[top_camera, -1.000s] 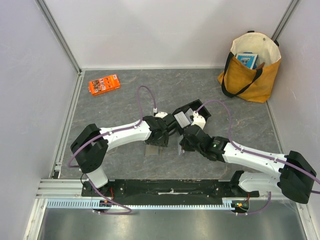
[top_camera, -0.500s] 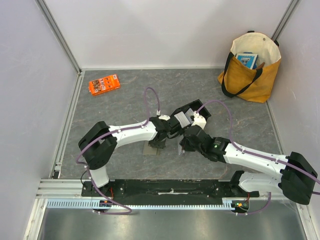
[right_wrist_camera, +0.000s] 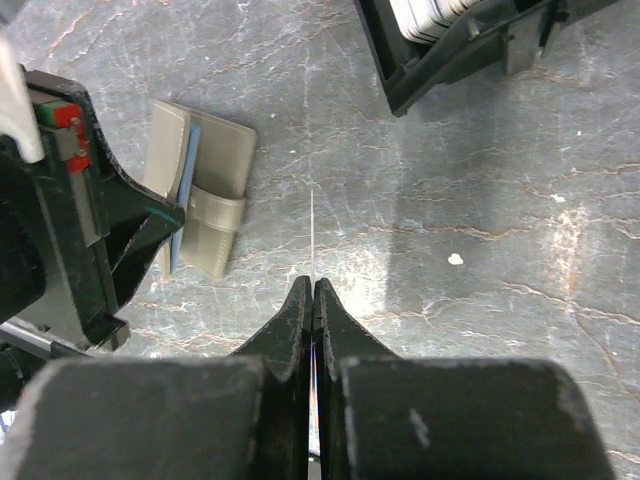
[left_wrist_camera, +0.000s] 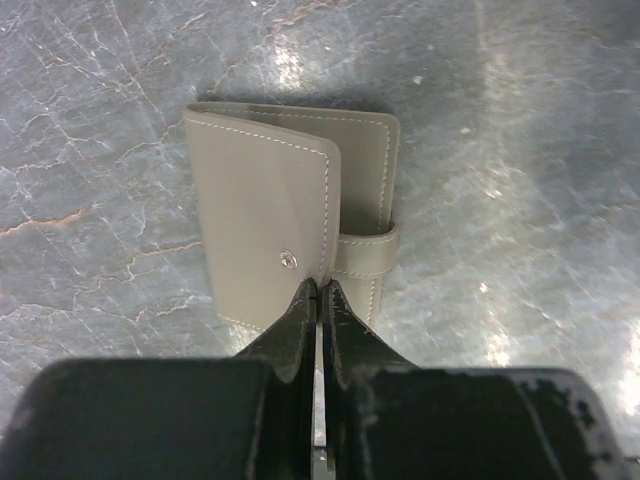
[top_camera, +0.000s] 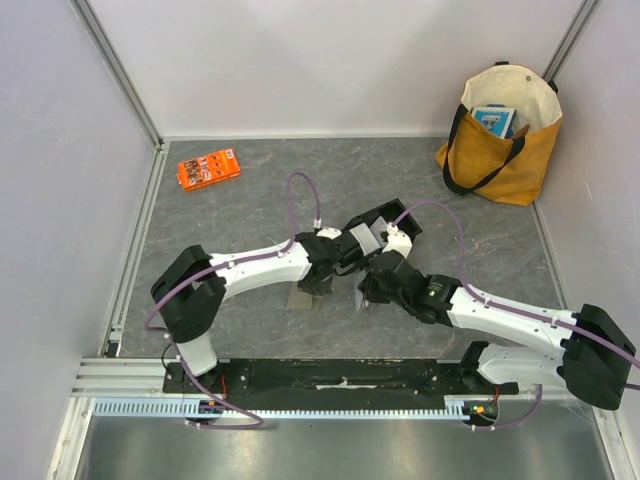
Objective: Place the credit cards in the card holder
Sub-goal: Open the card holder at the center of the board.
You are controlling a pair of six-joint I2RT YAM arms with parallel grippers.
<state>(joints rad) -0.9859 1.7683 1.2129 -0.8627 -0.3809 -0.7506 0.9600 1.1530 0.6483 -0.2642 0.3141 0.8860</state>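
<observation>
The taupe card holder (left_wrist_camera: 262, 205) lies on the grey table, its strap (left_wrist_camera: 362, 254) on the right side. My left gripper (left_wrist_camera: 319, 285) is shut on the right edge of its upper flap. In the right wrist view the card holder (right_wrist_camera: 215, 165) shows a blue inner face under that raised flap. My right gripper (right_wrist_camera: 313, 283) is shut on a credit card (right_wrist_camera: 312, 235), seen edge-on as a thin white line pointing away from the jaws. It hangs just right of the card holder. From above, the left gripper (top_camera: 319, 284) and right gripper (top_camera: 364, 296) sit close together.
A black open tray (top_camera: 393, 222) with more pale cards (right_wrist_camera: 428, 18) stands just behind both grippers. An orange packet (top_camera: 208, 168) lies at the back left. A yellow tote bag (top_camera: 500, 150) stands at the back right. White walls enclose the table.
My left gripper has closed on the card holder's flap after shifting slightly right. The right gripper and its card have stayed put.
</observation>
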